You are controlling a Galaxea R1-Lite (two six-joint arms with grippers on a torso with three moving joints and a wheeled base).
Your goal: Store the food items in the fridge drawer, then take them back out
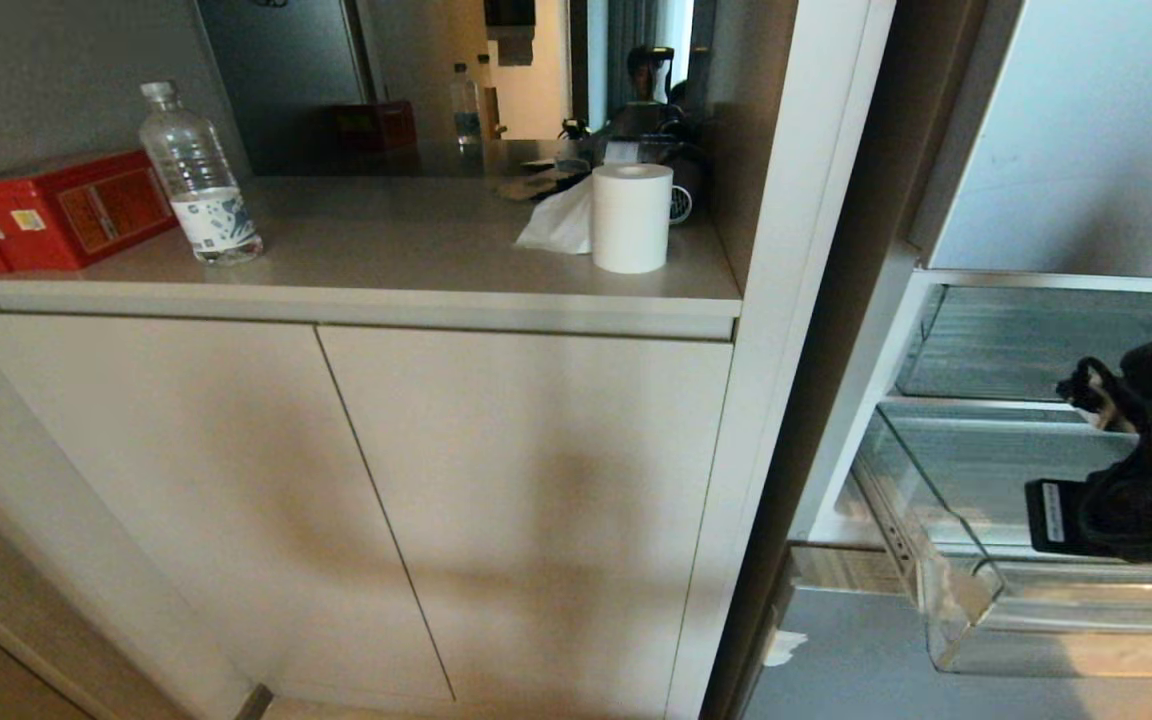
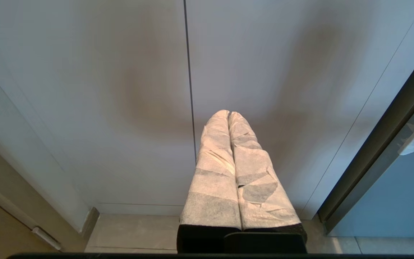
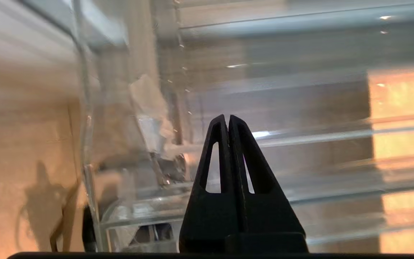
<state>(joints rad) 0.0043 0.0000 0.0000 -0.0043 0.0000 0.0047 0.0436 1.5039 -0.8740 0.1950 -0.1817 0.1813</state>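
Listing by size, largest first:

1. Cabinet (image 1: 336,480), 2 pale doors under a grey counter; fills most of the head view, beside the open fridge.
2. Fridge drawer (image 1: 976,600), clear plastic, pulled out at the lower right, front lip toward the robot; judged open so that food can go in or come out. Its right part is cut off by the frame edge. A clear flat-fronted compartment (image 1: 1016,345) sits above it.
3. Right gripper (image 3: 228,120), black, fingers clenched together on nothing, held over the drawer; in the head view only the dark arm shows there.
4. Left gripper (image 2: 229,114), fingers wrapped in white padding, pressed together and empty, parked facing the cabinet doors, out of the work.
5. Red box (image 1: 61,210), at the counter's left end.
6. Paper roll (image 1: 632,218), standing near the counter's right end.
7. Water bottle (image 1: 198,180), upright just beside the box.

Food items: none visible. Drawer contents are hard to make out through the arm and blurred, glaring plastic.
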